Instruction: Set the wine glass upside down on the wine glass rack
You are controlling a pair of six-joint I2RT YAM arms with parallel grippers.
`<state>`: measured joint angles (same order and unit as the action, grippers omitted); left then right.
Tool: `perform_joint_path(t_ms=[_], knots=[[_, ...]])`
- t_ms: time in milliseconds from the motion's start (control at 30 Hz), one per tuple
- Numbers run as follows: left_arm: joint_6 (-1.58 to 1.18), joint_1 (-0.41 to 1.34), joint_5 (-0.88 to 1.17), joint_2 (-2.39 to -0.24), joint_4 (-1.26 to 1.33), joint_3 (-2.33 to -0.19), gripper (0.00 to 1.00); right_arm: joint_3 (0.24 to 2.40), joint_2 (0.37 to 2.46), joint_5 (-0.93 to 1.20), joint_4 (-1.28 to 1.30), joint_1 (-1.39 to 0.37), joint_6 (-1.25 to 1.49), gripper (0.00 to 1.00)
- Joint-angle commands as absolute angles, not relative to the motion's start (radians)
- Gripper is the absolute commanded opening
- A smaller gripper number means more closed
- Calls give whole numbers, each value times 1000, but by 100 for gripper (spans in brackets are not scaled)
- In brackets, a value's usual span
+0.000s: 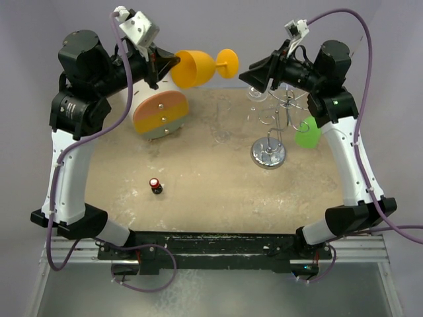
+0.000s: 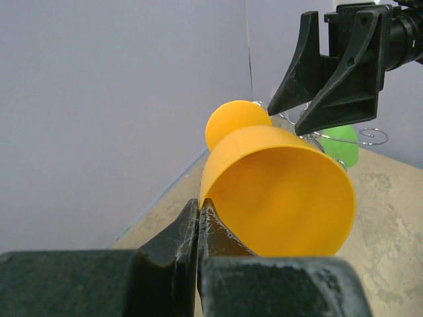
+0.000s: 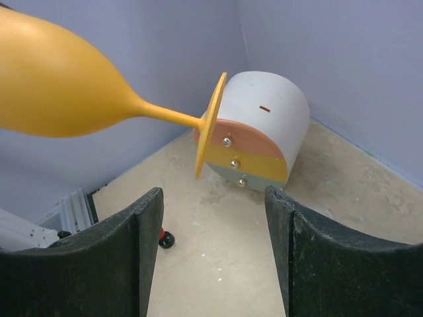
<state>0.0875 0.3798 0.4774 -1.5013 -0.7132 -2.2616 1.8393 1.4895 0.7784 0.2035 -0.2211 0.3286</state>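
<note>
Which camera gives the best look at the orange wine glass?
The top view: the whole orange wine glass shows, sideways. The right wrist view crops its bowl; the left wrist view looks into the bowl, hiding the stem.

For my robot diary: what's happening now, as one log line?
left fingers: shut on wine glass rim | wine glass: sideways, midair | right fingers: open near its foot | wine glass rack: on table

Bright, even light — soft shadows, little glare
</note>
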Motion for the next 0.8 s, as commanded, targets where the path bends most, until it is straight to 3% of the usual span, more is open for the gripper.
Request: perform_joint_path(t_ms=[0,767], knots=[[57,373,503,-1480,-643,-2255,0,1874,1488,775,103,-226,399,65],[70,374,546,-1481,-617,-2226,0,1860,1515,735,43,-265,527,38]])
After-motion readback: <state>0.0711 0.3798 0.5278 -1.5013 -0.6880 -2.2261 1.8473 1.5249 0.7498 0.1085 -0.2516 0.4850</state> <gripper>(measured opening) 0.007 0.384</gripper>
